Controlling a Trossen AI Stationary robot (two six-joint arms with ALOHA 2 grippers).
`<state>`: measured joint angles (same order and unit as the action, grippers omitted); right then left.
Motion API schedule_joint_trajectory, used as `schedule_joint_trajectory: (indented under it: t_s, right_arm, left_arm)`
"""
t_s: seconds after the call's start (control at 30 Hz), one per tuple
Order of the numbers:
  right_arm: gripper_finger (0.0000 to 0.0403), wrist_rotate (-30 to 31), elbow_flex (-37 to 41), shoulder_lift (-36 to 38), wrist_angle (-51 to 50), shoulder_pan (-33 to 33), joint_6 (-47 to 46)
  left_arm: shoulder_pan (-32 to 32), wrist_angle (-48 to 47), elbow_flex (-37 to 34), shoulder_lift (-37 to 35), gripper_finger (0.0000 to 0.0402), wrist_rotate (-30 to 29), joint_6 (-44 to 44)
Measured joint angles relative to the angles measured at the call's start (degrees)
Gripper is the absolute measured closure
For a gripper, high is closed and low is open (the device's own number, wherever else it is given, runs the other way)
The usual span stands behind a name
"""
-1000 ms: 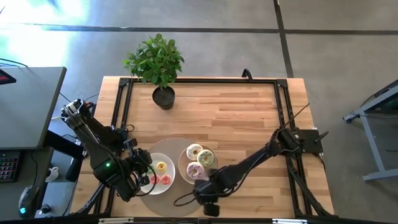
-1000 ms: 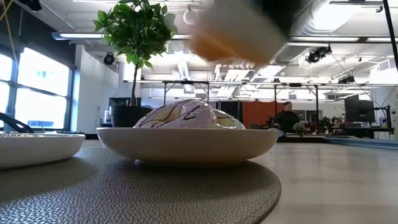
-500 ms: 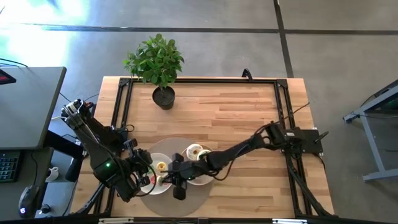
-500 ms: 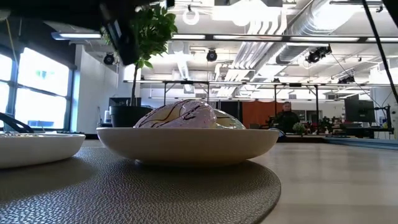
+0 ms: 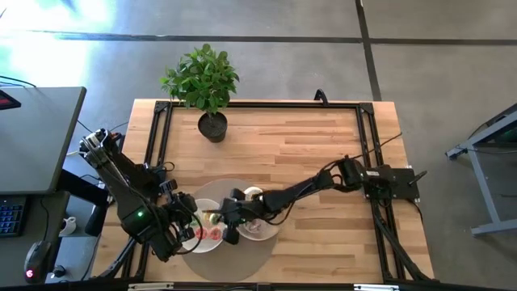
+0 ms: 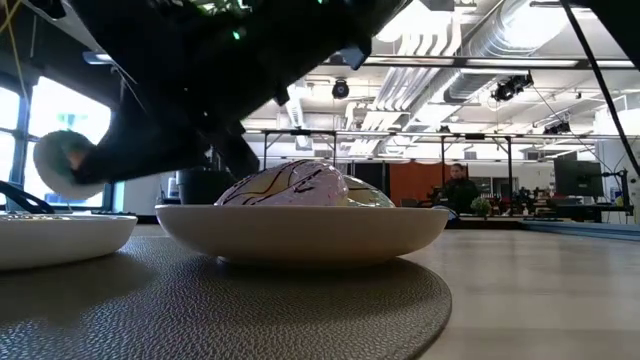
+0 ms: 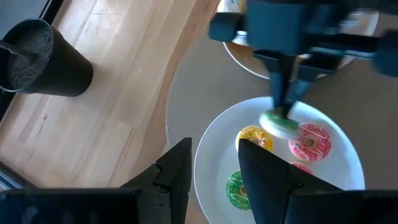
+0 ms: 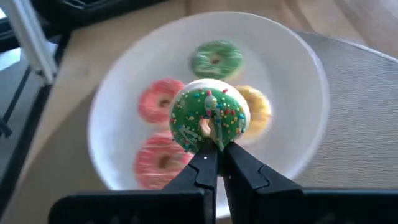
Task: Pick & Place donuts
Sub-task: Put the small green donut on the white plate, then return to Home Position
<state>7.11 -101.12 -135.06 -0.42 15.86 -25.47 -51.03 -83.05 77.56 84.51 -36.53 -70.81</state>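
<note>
My right gripper (image 8: 216, 149) (image 5: 229, 226) is shut on a green-iced donut (image 8: 208, 121) with sprinkles and hangs over the left white plate (image 8: 298, 74) (image 5: 199, 208). On that plate lie tiny donuts: green (image 8: 216, 59), yellow (image 8: 260, 109) and two pink ones (image 8: 158, 102). The right plate (image 6: 300, 232) carries a cream donut (image 5: 253, 192) and a pink striped donut (image 6: 300, 185). My left gripper (image 7: 214, 174) (image 5: 187, 230) waits open high over the left plate's far-left rim. My right gripper pinches the green donut by its rim (image 8: 214, 142) between the two fingertips (image 8: 205, 163), coming from above. The donut is lifted clear above the left plate's tiny donuts, with its iced face turned toward the wrist camera.
Both plates stand on a round grey mat (image 5: 242, 263) near the table's near edge. A potted plant (image 5: 206, 89) stands at the far left. The bare wood (image 5: 307, 145) beyond the mat is open. My right arm (image 5: 307, 187) stretches across the right plate.
My right gripper, carrying the green donut, has swung from the near side of the right plate toward the table's left and has stayed about as high. It now hangs over the left plate.
</note>
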Motion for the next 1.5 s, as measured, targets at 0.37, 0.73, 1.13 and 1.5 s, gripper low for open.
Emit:
schedule_joint_trajectory:
  t_s: [0.37,0.73,1.13,1.5]
  right_arm:
    - [0.0361,-7.33,-0.04,0.17,-4.90,-3.42,2.05]
    - [0.0283,-7.50,-0.04,0.52,-4.99,-2.18,6.50]
    - [0.0275,-10.93,-0.07,17.21,-15.80,-3.19,14.82]
    - [0.0275,3.30,0.07,41.80,-40.23,-0.59,18.88]
  left_arm:
    - [0.00,0.22,0.00,0.00,0.0273,1.50,-0.04]
    - [0.00,0.21,0.00,0.00,0.0273,1.46,-0.02]
    - [0.00,-4.44,0.04,-0.03,0.0273,-4.21,-5.03]
    - [-0.04,-6.88,0.04,-9.09,0.0273,-15.10,-5.97]
